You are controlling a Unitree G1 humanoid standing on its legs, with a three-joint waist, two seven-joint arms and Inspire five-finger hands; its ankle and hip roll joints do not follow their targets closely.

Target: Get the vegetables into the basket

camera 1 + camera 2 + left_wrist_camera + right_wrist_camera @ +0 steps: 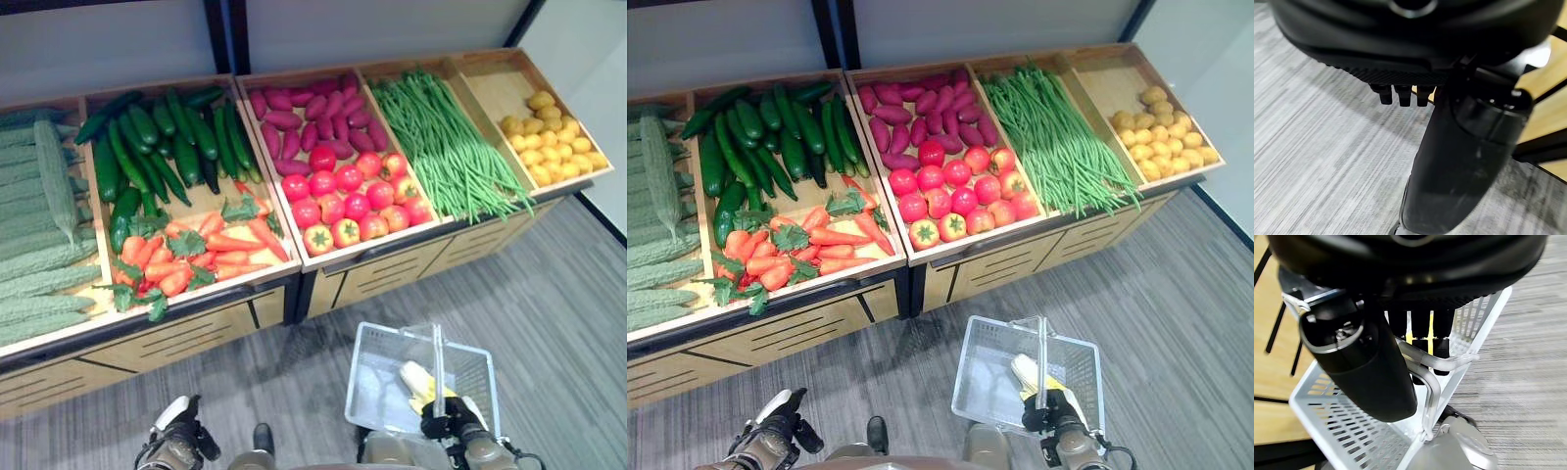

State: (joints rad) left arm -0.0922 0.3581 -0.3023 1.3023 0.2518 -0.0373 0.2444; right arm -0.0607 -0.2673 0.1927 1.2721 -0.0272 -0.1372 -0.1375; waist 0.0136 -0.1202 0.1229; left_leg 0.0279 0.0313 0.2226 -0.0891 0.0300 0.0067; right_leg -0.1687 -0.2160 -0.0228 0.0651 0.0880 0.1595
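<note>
The right hand (449, 423) sits at the lower right of the left eye view, its fingers (1422, 335) curled round the clear handle (1436, 366) of the white basket (370, 370), which hangs in front of it above the grey floor (549, 313). Something yellow and pale (419, 382) lies inside the basket, just beside the hand; what it is cannot be told.

The left hand (178, 439) shows at the lower left edge of the same view, holding nothing. In its own wrist view the fingers (1400, 93) are open, with the thumb (1464, 161) standing out over the floor.

The vegetables lie well apart from both hands, higher in the frame, in wooden bins (323, 257) that slope toward the robot. From the left edge of the frame: pale green bitter gourds (44, 235), then dark cucumbers (157, 147) above carrots (186, 255), then purple sweet potatoes (309, 122) above red tomatoes (353, 201) at the centre, then long green beans (441, 147), and yellow potatoes (549, 142) at the upper right.
</note>
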